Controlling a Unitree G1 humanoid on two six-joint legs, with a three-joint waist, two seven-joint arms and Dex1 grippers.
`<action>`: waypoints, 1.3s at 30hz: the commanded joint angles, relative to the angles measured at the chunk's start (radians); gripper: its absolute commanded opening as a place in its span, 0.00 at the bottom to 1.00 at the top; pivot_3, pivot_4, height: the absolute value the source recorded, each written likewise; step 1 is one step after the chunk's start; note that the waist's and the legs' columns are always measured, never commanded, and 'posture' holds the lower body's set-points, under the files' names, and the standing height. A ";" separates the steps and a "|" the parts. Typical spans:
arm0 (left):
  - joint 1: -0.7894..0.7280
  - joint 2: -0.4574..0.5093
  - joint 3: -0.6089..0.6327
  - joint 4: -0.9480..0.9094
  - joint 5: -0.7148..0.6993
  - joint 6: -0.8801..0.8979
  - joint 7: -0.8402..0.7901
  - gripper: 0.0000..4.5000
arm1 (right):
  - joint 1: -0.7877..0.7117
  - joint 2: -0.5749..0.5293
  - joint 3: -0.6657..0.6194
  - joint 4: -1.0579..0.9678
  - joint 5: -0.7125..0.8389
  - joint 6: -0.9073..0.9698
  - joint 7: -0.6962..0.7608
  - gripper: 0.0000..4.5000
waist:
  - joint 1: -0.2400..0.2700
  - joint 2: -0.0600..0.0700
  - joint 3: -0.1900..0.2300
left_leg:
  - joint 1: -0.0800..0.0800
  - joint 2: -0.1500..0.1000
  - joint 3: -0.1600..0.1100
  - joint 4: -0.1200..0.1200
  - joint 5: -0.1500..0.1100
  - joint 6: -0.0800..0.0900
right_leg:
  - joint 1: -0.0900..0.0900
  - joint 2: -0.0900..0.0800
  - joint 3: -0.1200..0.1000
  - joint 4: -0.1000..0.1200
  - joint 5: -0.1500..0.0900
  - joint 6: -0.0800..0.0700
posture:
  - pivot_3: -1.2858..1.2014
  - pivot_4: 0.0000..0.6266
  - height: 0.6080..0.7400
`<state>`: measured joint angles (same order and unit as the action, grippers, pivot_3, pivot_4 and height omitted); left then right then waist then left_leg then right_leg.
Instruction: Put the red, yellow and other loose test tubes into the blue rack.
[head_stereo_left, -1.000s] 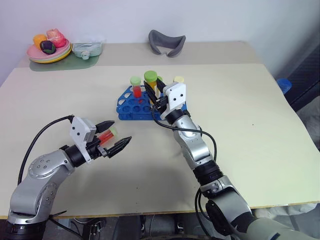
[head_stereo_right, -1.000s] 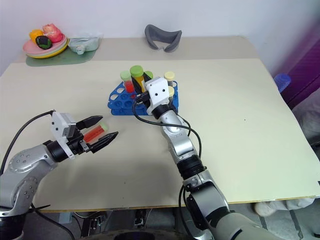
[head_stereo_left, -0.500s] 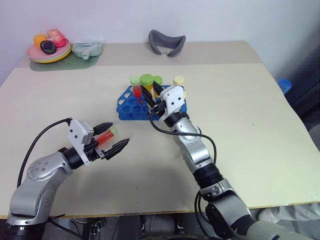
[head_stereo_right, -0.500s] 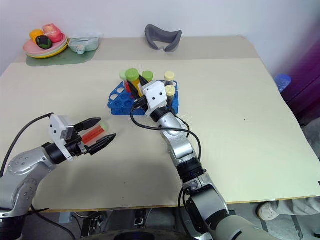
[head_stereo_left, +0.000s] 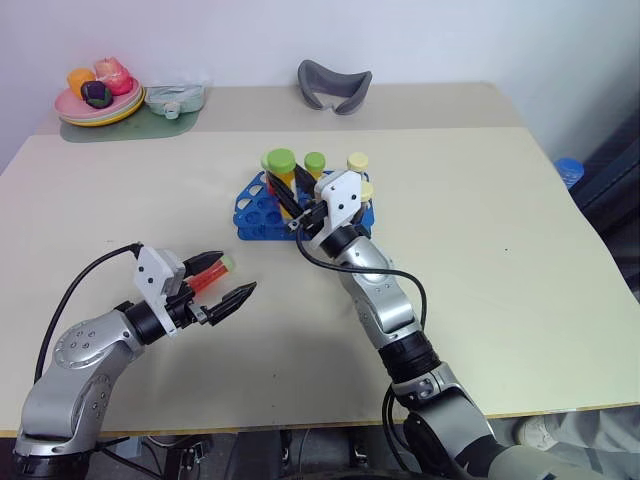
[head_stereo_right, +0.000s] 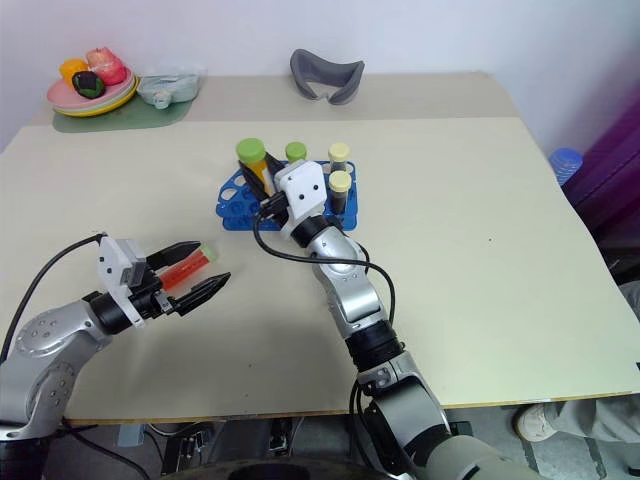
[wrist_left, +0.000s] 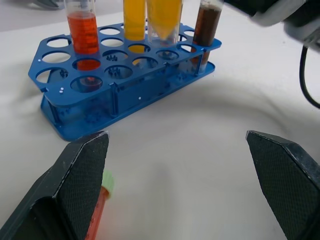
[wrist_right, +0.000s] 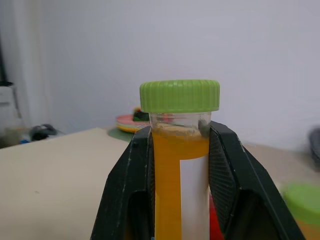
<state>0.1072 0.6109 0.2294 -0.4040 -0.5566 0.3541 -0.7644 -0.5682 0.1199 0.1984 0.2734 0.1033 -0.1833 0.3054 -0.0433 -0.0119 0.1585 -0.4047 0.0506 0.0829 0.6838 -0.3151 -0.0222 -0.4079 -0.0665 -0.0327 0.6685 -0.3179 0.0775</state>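
Observation:
The blue rack (head_stereo_left: 252, 217) stands mid-table with a red tube (wrist_left: 82, 31), a yellow one (wrist_left: 134, 20) and a brown one (wrist_left: 205, 26) upright in it. My right gripper (head_stereo_left: 287, 192) is shut on a yellow tube with a green cap (wrist_right: 179, 150), held upright just over the rack's holes. A loose red tube with a pale green cap (head_stereo_left: 212, 272) lies on the table at the front left. My left gripper (head_stereo_left: 228, 278) hovers open over it, and the tube lies beside one of the fingers (wrist_left: 82, 175).
A plate of toy food (head_stereo_left: 95, 100) on a green mat, a pale green container (head_stereo_left: 175, 97) and a grey curved object (head_stereo_left: 333, 85) sit along the table's back edge. A blue item (head_stereo_left: 568, 168) shows beyond the right edge.
The yellow tube in my right gripper has tipped a little to the left over the rack. My left gripper stays open by the red tube.

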 joint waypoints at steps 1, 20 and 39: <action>0.002 -0.004 0.015 -0.007 0.003 -0.031 -0.008 1.00 | -0.034 0.008 -0.033 0.028 -0.008 -0.040 -0.026 0.22 | -0.001 0.000 0.000 | 0.000 0.000 0.000 0.000 0.000 0.000 | 0.000 0.000 0.000 0.000 0.000 0.000 | 0.52 0.24 0.96; -0.007 -0.005 0.010 0.030 0.012 -0.068 -0.026 1.00 | -0.041 0.013 -0.065 0.140 -0.028 -0.114 -0.055 0.22 | -0.001 0.000 0.000 | 0.000 0.000 0.000 0.000 0.000 0.000 | 0.000 0.000 0.000 0.000 0.000 0.000 | 0.52 0.24 0.96; -0.012 -0.005 0.007 0.038 0.015 -0.075 -0.032 1.00 | -0.049 0.006 -0.088 0.177 -0.068 -0.143 -0.105 0.22 | 0.000 0.000 0.000 | 0.000 0.000 0.000 0.000 0.000 -0.001 | 0.000 0.000 0.000 0.001 0.000 0.000 | 0.52 0.24 0.96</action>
<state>0.1028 0.6071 0.2228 -0.3550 -0.5395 0.2960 -0.7955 -0.5999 0.1244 0.1255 0.4426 0.0410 -0.3081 0.2142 -0.0434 -0.0118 0.1584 -0.4042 0.0505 0.0831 0.6840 -0.3148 -0.0228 -0.4079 -0.0662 -0.0326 0.6695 -0.3179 0.0775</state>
